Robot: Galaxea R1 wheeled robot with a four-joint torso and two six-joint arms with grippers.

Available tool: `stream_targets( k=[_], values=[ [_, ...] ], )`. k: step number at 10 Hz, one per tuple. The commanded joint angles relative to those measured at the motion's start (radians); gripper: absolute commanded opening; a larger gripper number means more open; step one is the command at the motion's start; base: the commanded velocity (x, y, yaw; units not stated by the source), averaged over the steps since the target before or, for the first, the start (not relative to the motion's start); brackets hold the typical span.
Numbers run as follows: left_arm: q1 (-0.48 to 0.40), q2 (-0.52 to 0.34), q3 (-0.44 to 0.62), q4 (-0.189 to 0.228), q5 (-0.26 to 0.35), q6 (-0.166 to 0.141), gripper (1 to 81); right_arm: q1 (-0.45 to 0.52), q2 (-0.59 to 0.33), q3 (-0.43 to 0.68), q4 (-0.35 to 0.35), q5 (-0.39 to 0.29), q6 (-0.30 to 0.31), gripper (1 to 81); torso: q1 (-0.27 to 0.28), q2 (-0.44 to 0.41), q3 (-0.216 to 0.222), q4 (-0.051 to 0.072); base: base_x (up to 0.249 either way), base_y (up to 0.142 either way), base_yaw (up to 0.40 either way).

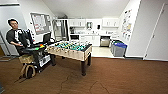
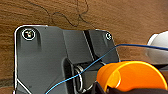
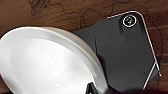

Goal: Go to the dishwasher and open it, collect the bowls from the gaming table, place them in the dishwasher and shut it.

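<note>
**A:** Head view, left to right: a seated person (image 1: 17,35) with a control rig, the gaming table (image 1: 71,50) with its green field mid-room on brown carpet (image 1: 112,75), and, in the kitchenette at the back, the dishwasher (image 1: 105,41), its front apparently dropped open below the counter. Blue-lidded bins (image 1: 119,48) stand just to its right.

**B:** And the bowls?

**A:** Left wrist view: an orange bowl (image 2: 132,76) sits close against the wrist, a white rounded shape at the edge beside it. Right wrist view: a white bowl (image 3: 47,62) looms large over the carpet. Both appear to be carried (one per arm, by the look of it), though whether the fingers are pressed onto the rims cannot be told from here.

**B:** So the robot is well apart from the dishwasher.

**A:** Yes, the table lies between. The step in hand, as I judge it, is the drive to the kitchenette with both bowls aboard.

**B:** How to do it well?

**A:** Pass the table on its right side, where the carpet is open, keep wide of the table corner and the bins, hold both arms level and drive smoothly so neither bowl tips or slips, and arrive square to the open front.
</note>
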Motion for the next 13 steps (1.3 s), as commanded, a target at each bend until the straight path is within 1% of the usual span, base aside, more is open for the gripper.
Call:
stream_targets(
  k=[1, 10, 12, 13],
  values=[
    [-0.043, -0.016, 0.011, 0.014, 0.020, 0.006, 1.0, 0.038, -0.004, 0.019, -0.025, -0.048, -0.004, 1.0, 0.000, 0.000, 0.000, 0.000, 0.116, -0.060, 0.000],
    [-0.042, -0.015, 0.011, 0.014, 0.019, 0.006, 1.0, 0.038, -0.004, 0.019, -0.026, -0.048, -0.004, 1.0, 0.000, 0.000, 0.000, 0.000, 0.104, -0.095, 0.000],
    [-0.042, -0.016, 0.011, 0.014, 0.019, 0.006, 1.0, 0.038, -0.004, 0.019, -0.028, -0.048, -0.004, 1.0, 0.000, 0.000, 0.000, 0.000, 0.098, -0.071, 0.000],
    [-0.039, -0.018, 0.011, 0.014, 0.014, 0.006, 1.0, 0.038, -0.004, 0.019, -0.029, -0.048, -0.004, 1.0, 0.000, 0.000, 0.000, 0.000, 0.097, 0.000, 0.000]
  ],
)
